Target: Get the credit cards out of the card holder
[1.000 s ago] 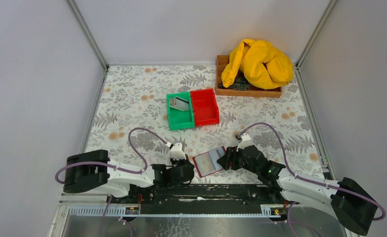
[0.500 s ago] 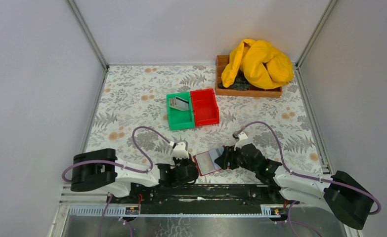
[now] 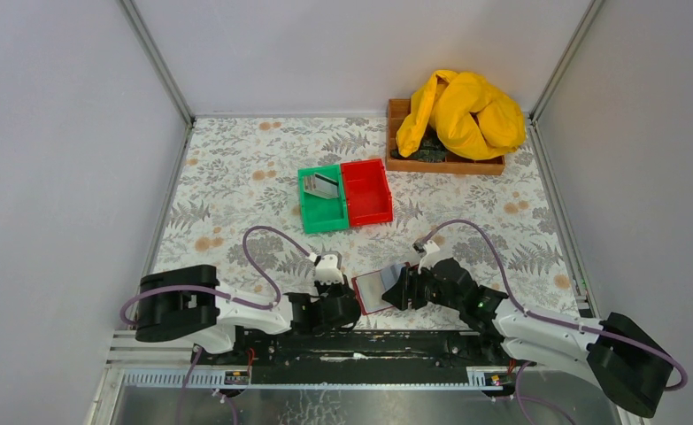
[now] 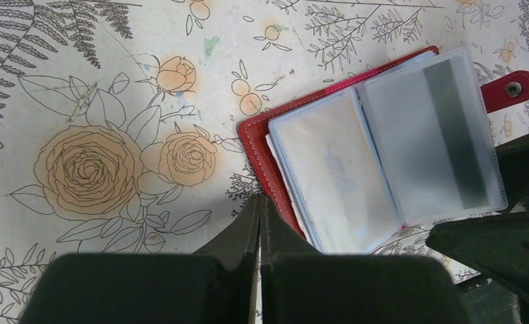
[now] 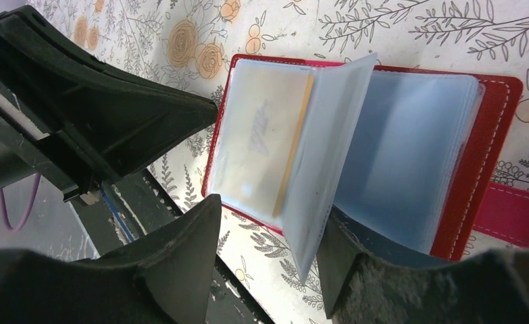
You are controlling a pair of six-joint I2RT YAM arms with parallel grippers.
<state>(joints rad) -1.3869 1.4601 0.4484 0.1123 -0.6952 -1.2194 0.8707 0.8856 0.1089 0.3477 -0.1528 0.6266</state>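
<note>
Both arms stretch low, pointing inward. The left gripper [image 4: 260, 202], pinched shut, meets the 9 o'clock edge of the open card holder [image 4: 356, 155]. The right gripper [image 5: 268, 219], spread wide, straddles its lifted sleeve [image 5: 329, 135]. The card holder lies at 6 o'clock on the table [image 3: 236, 177], long axis 8-to-2.

Both arms are stretched low over the table toward the card holder [image 3: 371, 292], one from each side. The left gripper [image 4: 260, 206] is closed, its fingers pressed together and the tips set at the holder's left border. The right gripper [image 5: 268, 233] is spread wide, one finger placed on each side of the holder's raised plastic sleeve [image 5: 329, 135].
</note>
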